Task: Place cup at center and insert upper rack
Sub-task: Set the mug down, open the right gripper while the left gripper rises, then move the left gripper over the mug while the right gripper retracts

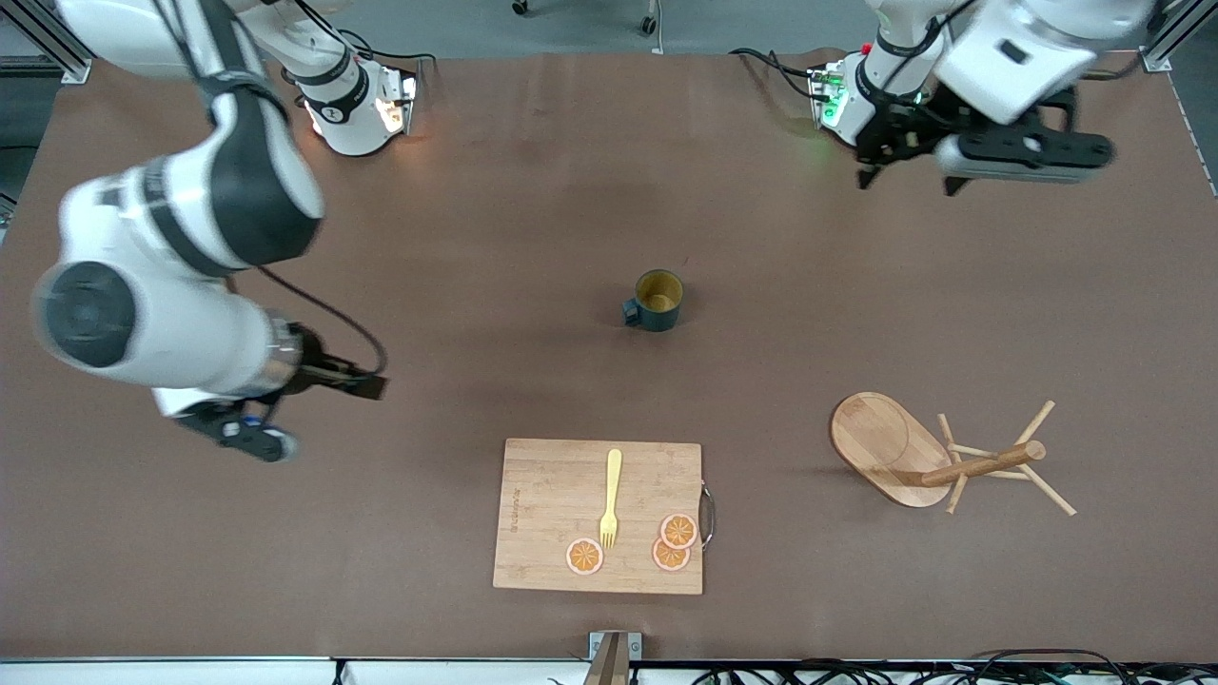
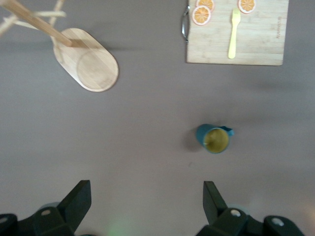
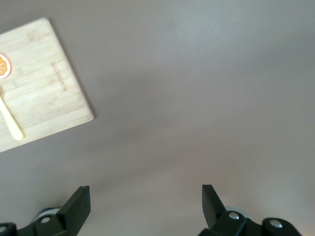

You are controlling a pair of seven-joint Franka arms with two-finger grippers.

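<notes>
The cup (image 1: 658, 300), dark teal with a yellow inside, stands upright near the middle of the table; the left wrist view also shows the cup (image 2: 215, 139). The upper rack (image 1: 894, 445), a light wooden mug tree, stands upright toward the left arm's end, nearer the front camera than the cup, with its post and pegs pointing up. Its oval base (image 2: 88, 61) shows in the left wrist view. My left gripper (image 1: 909, 179) (image 2: 146, 196) hangs open and empty close to its own base. My right gripper (image 1: 328, 416) (image 3: 146, 196) is open and empty over bare table toward the right arm's end.
A rectangular wooden cutting board (image 1: 542, 514) (image 2: 261, 49) (image 3: 44, 88) lies near the table's front edge, nearer the camera than the cup. It carries a yellow fork (image 1: 610, 499) and three orange slices (image 1: 677, 531). A metal handle (image 1: 706, 514) sits on its side facing the rack.
</notes>
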